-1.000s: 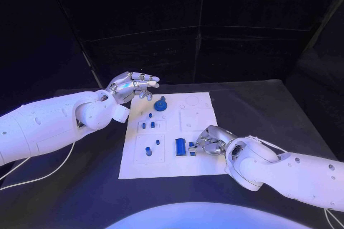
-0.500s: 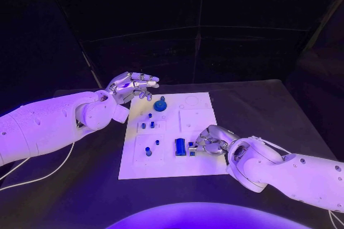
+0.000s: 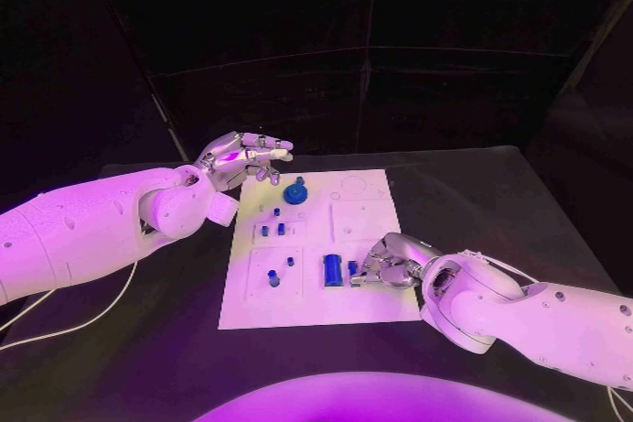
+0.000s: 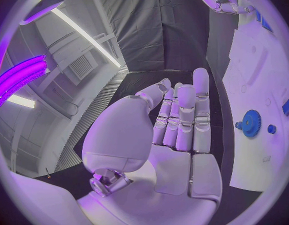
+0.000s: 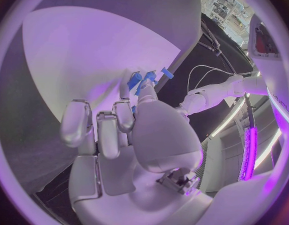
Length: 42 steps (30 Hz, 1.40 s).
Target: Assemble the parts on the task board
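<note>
Task board [image 3: 306, 303] lay flat on the black desk [image 3: 528, 202], long axis running away from the robot, between the two robot hands.

Blue bar part [image 3: 331, 270] lay on the board just beside the right robot hand [image 3: 382, 265], on that hand's inner side; its long axis ran along the board's length. A smaller blue part [image 3: 354, 275] sat at the right robot hand's fingertips; in the right wrist view blue pieces [image 5: 143, 80] showed right at the fingertips [image 5: 126, 92]. Fingers were curled above the board there. Touching the small part looks likely, but I cannot tell whether it was actually pinched.

Blue gear part [image 3: 295, 194] sat flat on the board's far end, just beside and slightly nearer than the left robot hand [image 3: 245, 156]; a small blue part sat beside it, at its far edge. In the left wrist view the gear [image 4: 251, 123] lay flat just off the fingers' side, with a small blue peg [image 4: 271, 129] next to it.

Recessed pockets on the board: one mid-board held short upright blue pegs [image 3: 272, 230]; the one nearer the robot held two upright blue pegs [image 3: 273, 278].

Left robot hand hovered over the board's far left corner, fingers apart and loosely bent, holding nothing, clear of the board.
</note>
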Tool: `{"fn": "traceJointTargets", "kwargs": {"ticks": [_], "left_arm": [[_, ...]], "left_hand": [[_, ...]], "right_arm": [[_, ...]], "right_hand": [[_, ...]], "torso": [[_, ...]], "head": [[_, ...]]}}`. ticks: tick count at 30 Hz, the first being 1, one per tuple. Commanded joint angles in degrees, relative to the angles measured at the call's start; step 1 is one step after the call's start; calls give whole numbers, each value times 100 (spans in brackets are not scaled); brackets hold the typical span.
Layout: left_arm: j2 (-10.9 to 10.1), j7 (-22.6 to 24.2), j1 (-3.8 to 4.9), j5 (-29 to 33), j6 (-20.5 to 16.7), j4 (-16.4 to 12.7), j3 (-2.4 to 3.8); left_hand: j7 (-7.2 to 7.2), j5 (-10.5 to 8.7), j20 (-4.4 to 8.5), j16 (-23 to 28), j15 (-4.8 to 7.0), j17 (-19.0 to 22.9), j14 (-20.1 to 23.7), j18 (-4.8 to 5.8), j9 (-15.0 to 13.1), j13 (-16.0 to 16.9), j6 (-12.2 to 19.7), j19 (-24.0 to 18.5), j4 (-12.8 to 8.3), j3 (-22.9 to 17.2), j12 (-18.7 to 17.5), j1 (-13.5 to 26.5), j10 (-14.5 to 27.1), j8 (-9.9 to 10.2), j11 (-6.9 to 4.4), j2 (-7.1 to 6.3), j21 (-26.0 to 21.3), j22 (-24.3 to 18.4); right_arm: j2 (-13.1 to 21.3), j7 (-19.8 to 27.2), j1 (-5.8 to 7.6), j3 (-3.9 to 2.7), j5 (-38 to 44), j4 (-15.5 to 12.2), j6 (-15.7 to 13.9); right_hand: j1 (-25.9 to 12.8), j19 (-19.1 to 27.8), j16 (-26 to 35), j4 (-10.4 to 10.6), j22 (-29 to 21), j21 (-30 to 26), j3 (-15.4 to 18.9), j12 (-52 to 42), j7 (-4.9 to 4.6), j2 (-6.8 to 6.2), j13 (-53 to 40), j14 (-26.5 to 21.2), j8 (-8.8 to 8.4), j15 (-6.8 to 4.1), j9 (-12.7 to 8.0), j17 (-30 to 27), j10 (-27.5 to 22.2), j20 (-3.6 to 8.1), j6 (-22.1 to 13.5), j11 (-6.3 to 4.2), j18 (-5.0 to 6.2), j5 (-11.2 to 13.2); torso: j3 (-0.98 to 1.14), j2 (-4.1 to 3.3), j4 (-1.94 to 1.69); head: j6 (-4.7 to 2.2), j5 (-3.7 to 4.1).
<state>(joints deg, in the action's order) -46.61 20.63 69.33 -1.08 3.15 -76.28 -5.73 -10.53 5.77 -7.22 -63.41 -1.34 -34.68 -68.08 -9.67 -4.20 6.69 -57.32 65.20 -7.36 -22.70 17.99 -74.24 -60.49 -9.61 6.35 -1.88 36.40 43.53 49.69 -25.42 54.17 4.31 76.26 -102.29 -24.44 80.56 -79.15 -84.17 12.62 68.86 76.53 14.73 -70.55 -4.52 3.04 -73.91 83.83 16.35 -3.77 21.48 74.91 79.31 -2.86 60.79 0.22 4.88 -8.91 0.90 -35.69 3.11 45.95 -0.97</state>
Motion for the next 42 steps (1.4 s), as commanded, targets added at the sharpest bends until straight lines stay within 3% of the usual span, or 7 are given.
{"fn": "traceJointTargets", "kwargs": {"ticks": [1, 15, 19, 25, 33, 36, 42], "left_arm": [[0, 21, 10, -3, 67, -9, 4], [14, 18, 10, -5, 69, -2, 4], [16, 18, 9, -5, 67, 3, 4], [18, 18, 9, -5, 67, 6, 4], [19, 16, 9, -4, 70, 15, 3], [32, -2, 9, 96, 83, 30, 3], [100, 18, 8, 272, 63, 99, 1]], "left_hand": [[12, 23, -3, 16, -15, 6, 40, -82, 0, 6, 32, -44, -6, -31, 27, -18, 36, -23, -16, 49, -24, -9], [12, 23, -3, 16, -15, 6, 40, -82, 0, 6, 32, -44, -6, -31, 27, -18, 36, -23, -16, 49, -24, -9], [12, 23, -3, 16, -15, 6, 40, -82, 0, 6, 32, -44, -6, -31, 27, -18, 36, -23, -16, 49, -24, -9], [12, 23, -3, 16, -15, 6, 40, -82, 0, 6, 32, -44, -6, -31, 27, -18, 36, -23, -16, 49, -24, -9], [12, 23, -3, 16, -15, 6, 40, -82, 0, 6, 32, -44, -6, -31, 27, -18, 36, -23, -16, 49, -24, -9], [10, 19, -3, 19, -17, 25, 52, -81, -2, 9, 35, -45, -8, -32, 45, -14, 44, -35, -13, 49, -28, -11], [22, 12, -9, 26, -22, 54, 68, -79, -3, 11, 41, -48, 35, -2, 62, 56, 57, -48, -15, 45, -40, -19]], "right_arm": [[-2, -68, 5, -1, 105, 7, 101], [-165, -102, 5, -1, 273, 313, 134], [-188, -75, 5, -1, 278, 333, 129], [-158, 103, 4, -1, 240, 274, -88], [70, 1454, 8, -2, -699, 137, -822], [185, 2236, 68, -4, -1599, 185, -772], [229, 3156, 460, -5, -3155, 607, -496]], "right_hand": [[62, -1, 17, -40, 11, 13, -8, -13, 30, 8, -9, 426, 28, -7, 8, 562, 27, 27, 6, -33, -26, -34], [158, -17, 7, -113, 41, 31, -26, -25, 48, 52, -17, 430, 52, -17, 23, 580, 35, 35, 31, -47, -32, -44], [167, -16, 7, -121, 39, 30, -24, -28, 49, 49, -20, 430, 55, -18, 25, 579, 37, 36, 32, -49, -32, -44], [168, -18, 6, -129, 44, 33, -15, -39, 49, 49, -29, 431, 59, -21, 28, 582, 45, 39, 35, -50, -33, -80], [146, 19, 36, -135, -16, -11, 46, -23, -3, 60, -21, 420, -28, -4, -4, 540, 22, 38, -115, -16, -22, -304], [229, 277, 265, -184, -464, -327, 52, 357, -95, 97, 268, 334, -169, 60, -63, 223, -237, -13, -309, 65, 68, -386], [440, 991, 1030, -332, -1638, -1235, 98, 1785, -249, 88, 1409, 26, -337, 178, -124, -719, -1207, -128, -599, 193, 301, -388]], "torso": [[1, 0, 8], [14, 0, -1], [1, 7, 1], [3, 7, 7], [-5, 18, 8], [-14, 27, 7], [-44, 125, -7]], "head": [[7, -2], [27, -17], [31, -10], [17, -20], [-24, 9], [-59, 41], [-156, 90]]}}
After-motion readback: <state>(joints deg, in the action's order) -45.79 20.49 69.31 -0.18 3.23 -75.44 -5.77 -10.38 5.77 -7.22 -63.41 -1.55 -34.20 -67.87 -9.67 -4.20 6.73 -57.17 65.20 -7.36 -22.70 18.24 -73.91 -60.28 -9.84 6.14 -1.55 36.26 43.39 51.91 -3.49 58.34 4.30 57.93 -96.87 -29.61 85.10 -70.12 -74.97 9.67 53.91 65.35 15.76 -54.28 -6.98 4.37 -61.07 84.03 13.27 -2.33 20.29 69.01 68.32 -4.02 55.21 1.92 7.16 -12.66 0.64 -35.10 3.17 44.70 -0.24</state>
